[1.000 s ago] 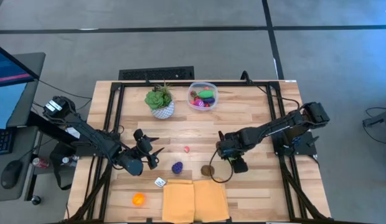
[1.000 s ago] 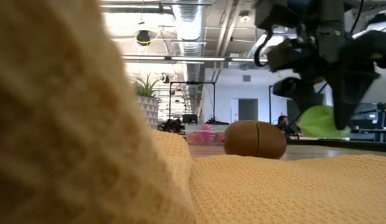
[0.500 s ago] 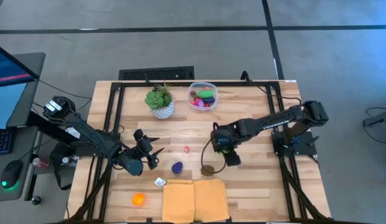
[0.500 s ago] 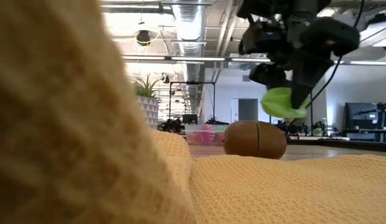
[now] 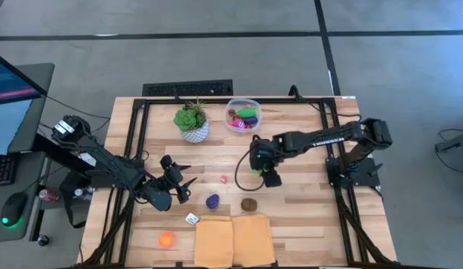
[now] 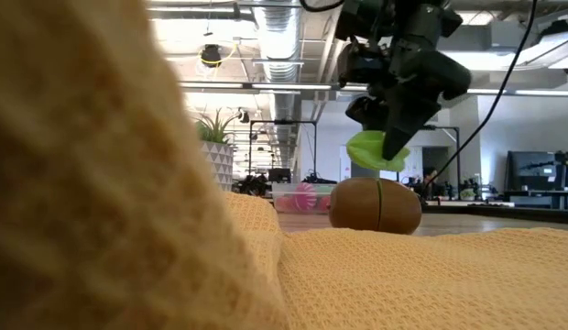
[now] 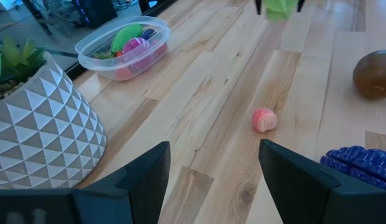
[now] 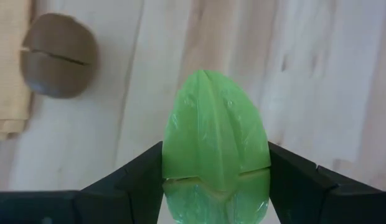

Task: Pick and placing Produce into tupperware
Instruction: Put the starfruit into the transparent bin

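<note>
My right gripper hangs over the table's middle, shut on a light green leafy toy, well above the wood. The clear tupperware sits at the far edge with green, pink and red produce inside. On the table lie a brown toy, a small pink one, a purple one and an orange one. My left gripper waits open near the table's left, beside the purple toy. My right gripper pinches the green leafy toy by its broad end between the two fingers, coming from above. The toy is lifted clear and hangs below the fingers, its pointed end away from the wrist.
A leafy plant in a white patterned pot stands left of the tupperware. A yellow cloth lies folded at the near edge, with a small white object beside it. Bare wood stretches between the right gripper and the tupperware.
My right gripper has carried the green toy from near the brown toy up and toward the far edge and the table's left, nearer the tupperware. It has stayed shut on the toy. The brown toy has kept its place.
</note>
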